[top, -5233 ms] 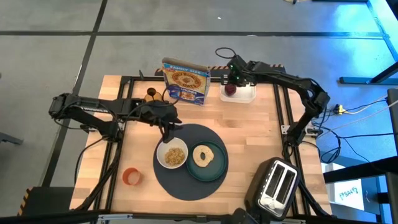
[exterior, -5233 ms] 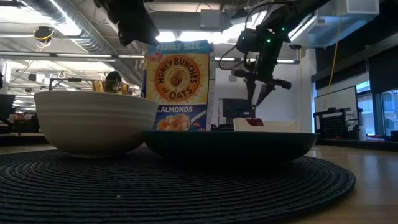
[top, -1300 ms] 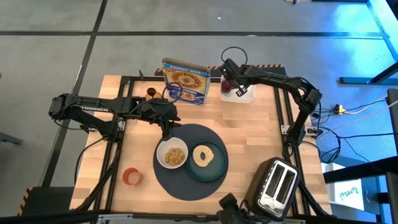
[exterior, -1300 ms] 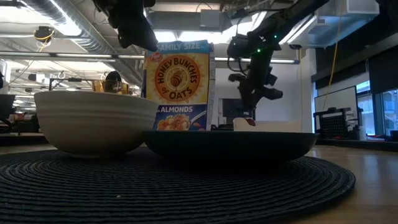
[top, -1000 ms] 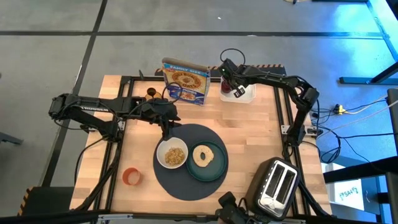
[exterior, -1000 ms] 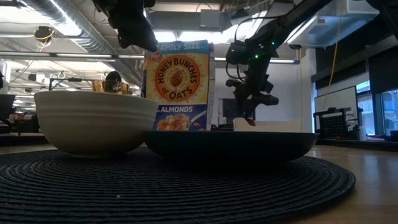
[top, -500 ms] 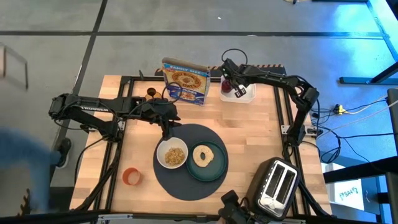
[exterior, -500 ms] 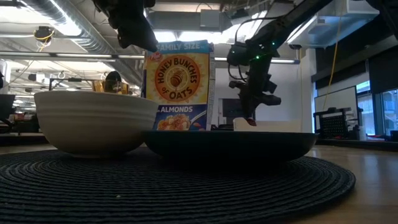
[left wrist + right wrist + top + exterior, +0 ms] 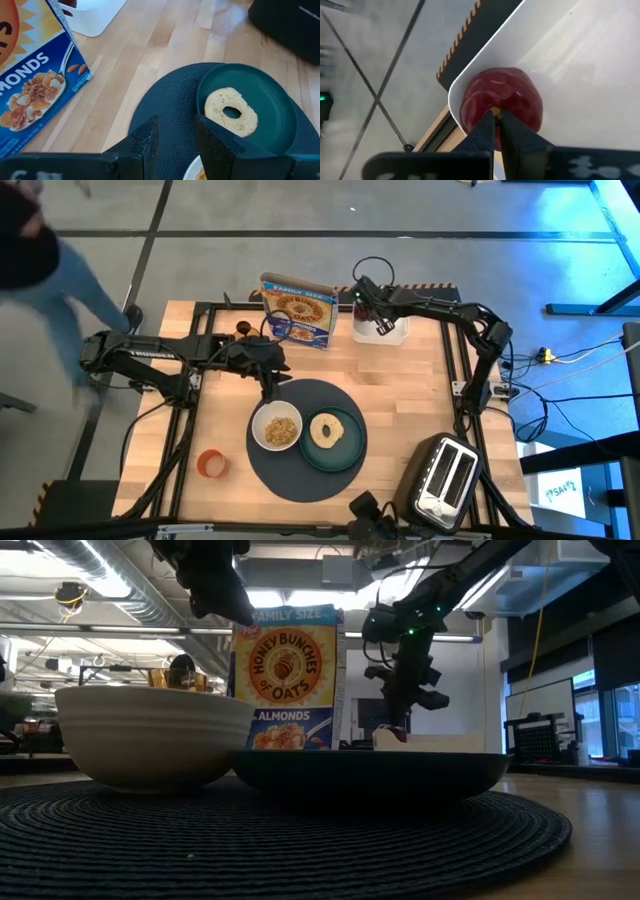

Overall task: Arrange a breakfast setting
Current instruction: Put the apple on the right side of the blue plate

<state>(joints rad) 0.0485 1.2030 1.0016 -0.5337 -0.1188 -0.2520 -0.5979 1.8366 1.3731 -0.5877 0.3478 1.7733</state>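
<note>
I've got the small dark-red fruit (image 9: 501,107) sitting in a corner of the white rectangular tray (image 9: 580,85) at the far side of the wooden worktop (image 9: 400,390). My right tool (image 9: 494,120) is down on it, tips nearly together, pinching what looks like its stem. I'd judge a straight lift best here, clearing the tray wall before swinging toward the round dark-grey placemat (image 9: 300,470). My left tool (image 9: 174,135) hangs open above the mat, near the tan ring bagel (image 9: 231,111) on the teal plate (image 9: 270,100). The blue cereal box (image 9: 288,675) reads "Family Size", "Honey Bunches of Oats", "Almonds".
</note>
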